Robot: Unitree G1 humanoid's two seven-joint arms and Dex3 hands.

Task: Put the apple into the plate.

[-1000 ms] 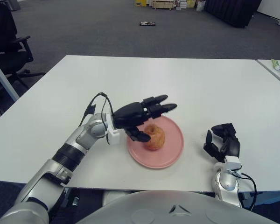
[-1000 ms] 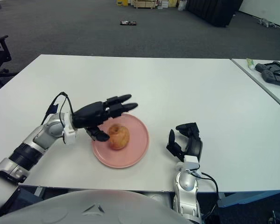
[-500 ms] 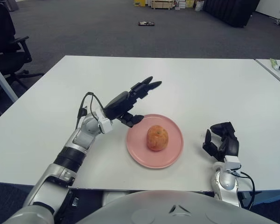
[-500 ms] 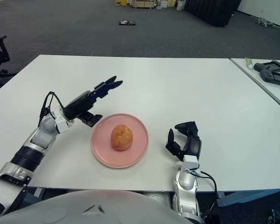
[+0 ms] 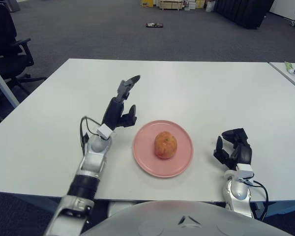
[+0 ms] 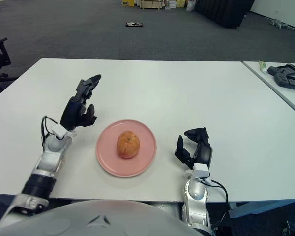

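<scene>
A round pink plate [image 5: 182, 164] sits on the white rectangular table [image 5: 201, 93] close to its near edge, a little left of the middle. In the centre of the plate lies a single reddish-yellow apple [image 5: 165, 145], resting on the plate's flat base and clear of the rim; nothing else is in the plate.

The left robot hand [image 5: 120, 105], black with three fingers, is raised above the table just left of the plate and towards the table's left side. Its fingers are spread wide and point up and away from the near edge, gripping nothing and clear of both plate and apple.

The right robot hand [image 5: 233, 148] shows right of the plate, by the near edge, its fingers loosely parted and empty.
</scene>
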